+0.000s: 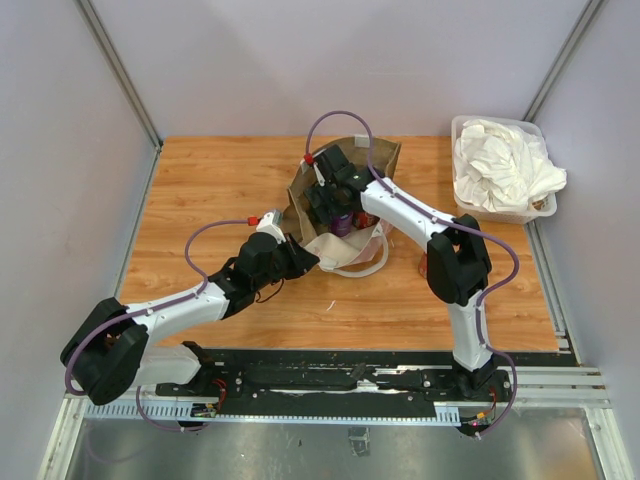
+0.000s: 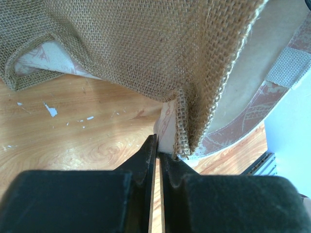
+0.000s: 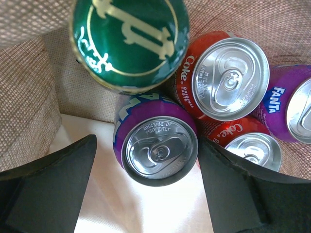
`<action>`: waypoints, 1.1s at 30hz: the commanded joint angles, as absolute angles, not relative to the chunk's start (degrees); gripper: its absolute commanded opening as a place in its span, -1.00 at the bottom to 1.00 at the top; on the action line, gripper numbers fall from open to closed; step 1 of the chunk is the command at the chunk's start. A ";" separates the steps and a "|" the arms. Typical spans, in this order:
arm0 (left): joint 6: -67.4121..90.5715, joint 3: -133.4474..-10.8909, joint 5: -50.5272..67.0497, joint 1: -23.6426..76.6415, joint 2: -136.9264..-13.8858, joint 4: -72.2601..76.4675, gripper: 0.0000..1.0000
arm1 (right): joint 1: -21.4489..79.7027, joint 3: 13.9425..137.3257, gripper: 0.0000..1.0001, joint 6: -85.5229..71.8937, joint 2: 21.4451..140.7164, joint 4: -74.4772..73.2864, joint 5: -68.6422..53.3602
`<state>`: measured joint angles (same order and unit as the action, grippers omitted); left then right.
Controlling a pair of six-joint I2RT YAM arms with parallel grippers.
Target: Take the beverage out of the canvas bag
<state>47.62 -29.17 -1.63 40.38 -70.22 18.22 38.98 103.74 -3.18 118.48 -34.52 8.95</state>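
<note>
- We find the left hand [image 2: 156, 148] clenched on the rim of the canvas bag [image 2: 146, 43].
- We find the right hand [image 3: 146, 162] released, astride a purple can [image 3: 159, 153] inside; we judge it rigid, slick, weighty: grip the sidewalls.

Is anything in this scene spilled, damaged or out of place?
Nothing serious. A few small white flecks lie scattered on the wooden table beside the canvas bag; they look like stray debris. The cans inside the bag show no dents or leaks.
</note>
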 commanded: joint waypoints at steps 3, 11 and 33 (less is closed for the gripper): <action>46.80 -28.39 -1.65 40.96 -70.68 15.62 -0.82 | 37.58 105.33 0.64 -4.11 120.41 -34.76 7.55; 46.77 -28.39 -1.82 40.96 -70.42 15.46 -0.83 | 37.57 103.93 0.44 -5.14 122.03 -35.82 7.19; 46.58 -28.73 -2.10 40.96 -71.17 15.33 -0.83 | 38.08 107.89 -0.99 -2.46 108.96 -37.25 8.99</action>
<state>47.62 -29.17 -1.69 40.38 -70.24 18.11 38.17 104.53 -3.81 118.56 -36.56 8.40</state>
